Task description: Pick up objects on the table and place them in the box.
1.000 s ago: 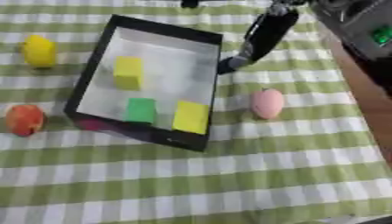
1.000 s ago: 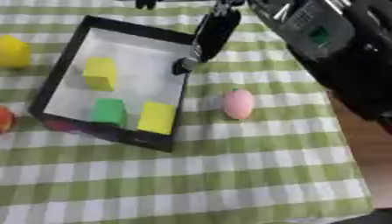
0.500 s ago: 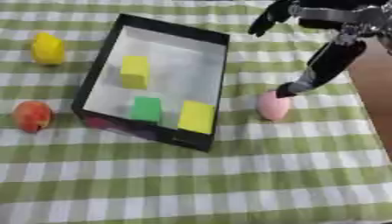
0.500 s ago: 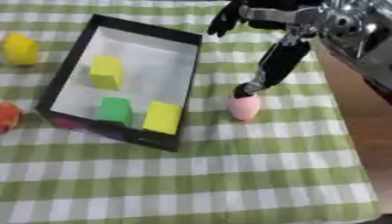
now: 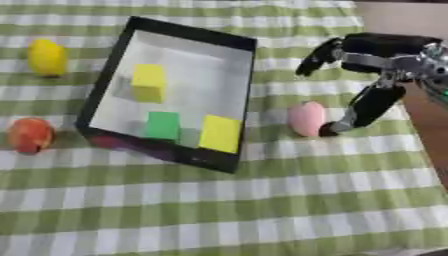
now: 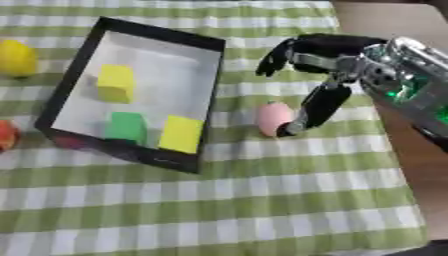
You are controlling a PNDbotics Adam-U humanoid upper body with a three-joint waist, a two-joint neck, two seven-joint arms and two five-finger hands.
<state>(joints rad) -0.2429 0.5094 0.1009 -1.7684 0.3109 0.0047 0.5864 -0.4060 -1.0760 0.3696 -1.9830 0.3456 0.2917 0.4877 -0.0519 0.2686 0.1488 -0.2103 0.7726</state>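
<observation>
A pink egg-shaped thing [image 5: 306, 119] lies on the green checked cloth just right of the black box [image 5: 192, 33]. My right hand [image 6: 343, 54] comes in from the right and hovers over it, open. Its thumb [image 5: 366, 107] points down, the tip at the pink thing's right side. The other fingers [image 5: 317, 56] reach left above it and are not closed round it. Inside the white-floored box lie a yellow block [image 5: 149, 82], a green block [image 5: 163, 125] and another yellow block [image 5: 220, 133]. My left hand does not show.
A yellow lemon-like fruit [image 5: 46, 57] and a red-orange peach-like fruit [image 5: 31, 135] lie on the cloth left of the box. Bare brown table [image 5: 398, 15] shows past the cloth's right edge. Checked cloth stretches across the front of the table.
My right hand has moved from the box's right rim down and right to the pink thing, its thumb tip now low at that thing's right side. The camera has barely shifted.
</observation>
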